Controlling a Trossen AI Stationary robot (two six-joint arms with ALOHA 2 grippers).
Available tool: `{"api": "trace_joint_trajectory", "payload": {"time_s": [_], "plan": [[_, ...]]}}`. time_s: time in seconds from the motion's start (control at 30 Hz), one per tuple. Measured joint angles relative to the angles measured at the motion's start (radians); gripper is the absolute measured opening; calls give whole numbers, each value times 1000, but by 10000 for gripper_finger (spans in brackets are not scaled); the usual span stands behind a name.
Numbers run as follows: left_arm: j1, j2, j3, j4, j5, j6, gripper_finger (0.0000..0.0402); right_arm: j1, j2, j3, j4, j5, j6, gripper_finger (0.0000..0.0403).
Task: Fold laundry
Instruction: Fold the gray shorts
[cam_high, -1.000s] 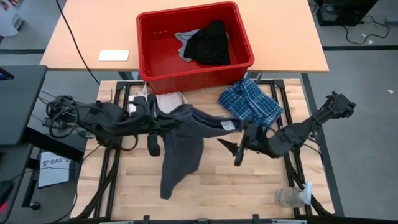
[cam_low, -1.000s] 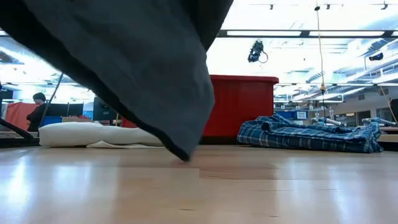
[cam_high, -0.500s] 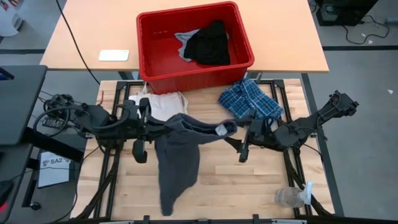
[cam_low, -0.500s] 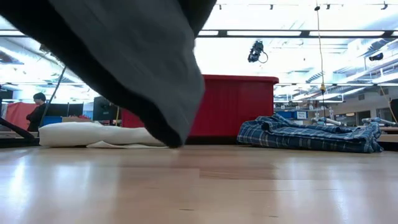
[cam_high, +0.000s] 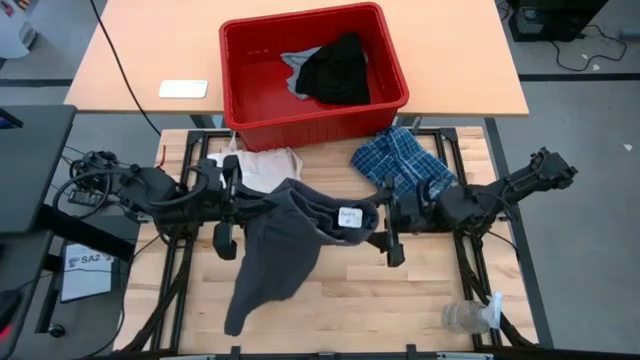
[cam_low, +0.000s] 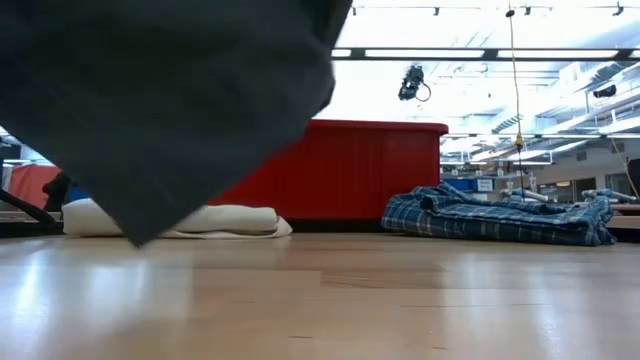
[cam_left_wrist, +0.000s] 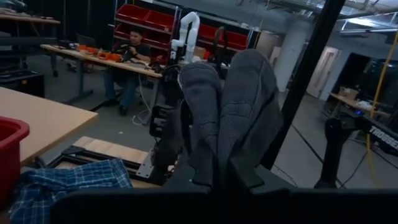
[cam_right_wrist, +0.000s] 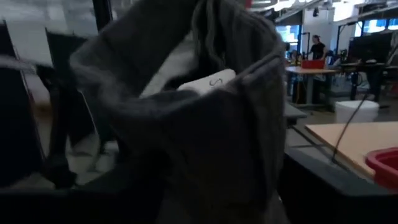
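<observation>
The left gripper (cam_high: 243, 207) is gripping the dark grey garment (cam_high: 285, 240), which is hanging above the tabletop (cam_high: 350, 300), and the right gripper (cam_high: 378, 220), jaws still apart, should be pinching the labelled edge firmly before spreading

Looking across a big, bright room. Glowing overhead in long white ceiling lights (cam_low: 440, 53). Hanging down near them on a cord, a small black camera (cam_low: 408, 85). Seeing a smooth grey floor (cam_high: 580, 150) around a pale wooden desk (cam_high: 120, 50). Spotting red plastic boxes on a tall shelf (cam_left_wrist: 146, 15) far back. Noticing a person sitting (cam_left_wrist: 134, 46) at a long work table (cam_left_wrist: 93, 59).
</observation>
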Motion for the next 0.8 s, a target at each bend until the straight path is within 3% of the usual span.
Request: {"api": "trace_joint_trajectory", "payload": {"time_s": [0.1,0.2,0.23,0.33,0.5,0.63,0.8], "plan": [[1,-5,0,-45,-41,-9,14,-7,-16,0,2,-4,17,194],[-3,-8,0,-74,-58,-30,14,-12,-50,0,2,-5,18,62],[-3,-8,0,-89,-58,-34,14,-15,-64,0,2,-5,14,34],[-2,-5,0,-145,-58,-72,14,-28,-104,16,-72,-14,58,21],[6,40,0,-266,-70,-105,14,-80,-137,143,-428,-41,124,21],[64,85,0,-319,-152,-2,14,-153,-116,236,-643,-37,115,20],[192,109,0,-295,-217,205,14,-234,-98,281,-682,46,-45,20]]}}
